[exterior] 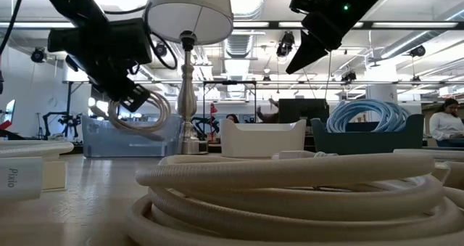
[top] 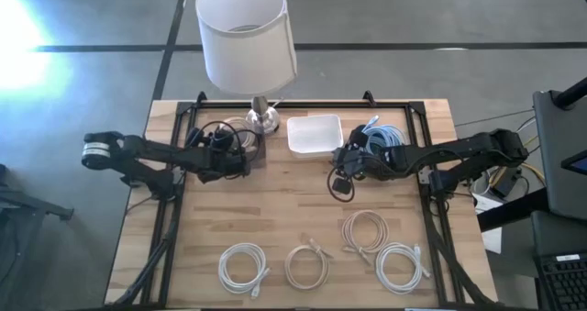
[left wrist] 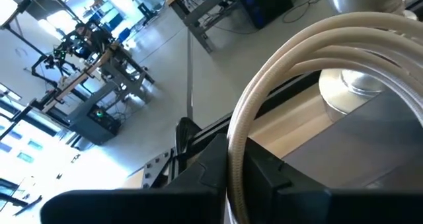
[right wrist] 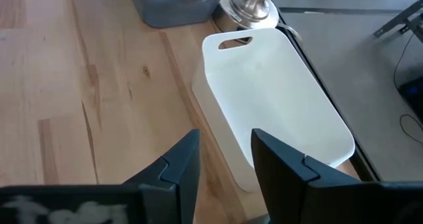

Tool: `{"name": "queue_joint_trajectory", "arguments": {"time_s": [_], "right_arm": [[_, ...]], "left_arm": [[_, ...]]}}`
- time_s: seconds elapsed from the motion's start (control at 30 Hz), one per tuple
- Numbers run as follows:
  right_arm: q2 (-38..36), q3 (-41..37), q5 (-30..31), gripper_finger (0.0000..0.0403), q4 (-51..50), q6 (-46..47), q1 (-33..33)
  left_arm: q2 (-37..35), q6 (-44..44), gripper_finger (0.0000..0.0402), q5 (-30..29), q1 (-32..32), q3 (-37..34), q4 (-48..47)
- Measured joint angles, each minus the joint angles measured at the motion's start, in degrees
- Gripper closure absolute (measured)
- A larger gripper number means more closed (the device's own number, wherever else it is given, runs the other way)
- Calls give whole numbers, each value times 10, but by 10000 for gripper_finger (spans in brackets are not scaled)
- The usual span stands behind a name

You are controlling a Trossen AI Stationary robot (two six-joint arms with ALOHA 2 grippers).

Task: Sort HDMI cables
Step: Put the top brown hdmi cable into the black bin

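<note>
My left gripper [top: 227, 151] is shut on a beige HDMI cable [exterior: 142, 115] wound in a coil. It holds the coil in the air over a translucent grey bin [exterior: 123, 141] beside the lamp base at the table's far left. My right gripper [right wrist: 225, 164] hangs open and holds nothing, above the table near the white bin [right wrist: 277, 105]. Light blue coils [exterior: 366, 115] lie in a dark bin at the far right. A white coil [top: 243, 265], a beige coil [top: 305, 266], another beige coil [top: 364, 229] and another white coil [top: 402, 266] lie flat on the near part of the table. My left gripper pinches the beige coil's bundled strands [left wrist: 234, 159] between its two fingers at one spot on the ring. The fingers come nearly level from the table's left side and lie across the strands. The coil is lifted clear and hangs tilted below and ahead of the fingers.
A table lamp with a white shade [top: 244, 34] and a metal base [left wrist: 357, 85] stands at the far edge between the grey bin and the white bin. A black frame [top: 303, 105] runs along the table's far edge and sides.
</note>
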Motion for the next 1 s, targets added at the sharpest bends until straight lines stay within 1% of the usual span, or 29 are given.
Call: {"name": "queue_joint_trajectory", "arguments": {"time_s": [0.13,0.33,0.43,0.6,0.7,0.83,0.9,1.0], "right_arm": [[0,0,0,274,0,0,0],[0,0,0,266,0,0,0],[0,0,0,266,0,0,0],[0,0,0,272,0,0,0],[0,0,0,275,0,0,0],[0,0,0,274,0,0,0],[0,0,0,272,0,0,0],[0,0,0,268,0,0,0]], "left_arm": [[0,0,350,0,7,0,3],[0,0,309,1,20,0,4],[0,0,291,11,23,0,4],[0,54,270,4,23,5,6],[0,87,259,3,24,20,8],[0,109,249,4,24,45,8],[0,123,246,20,24,58,7],[0,136,246,69,26,73,8]]}}
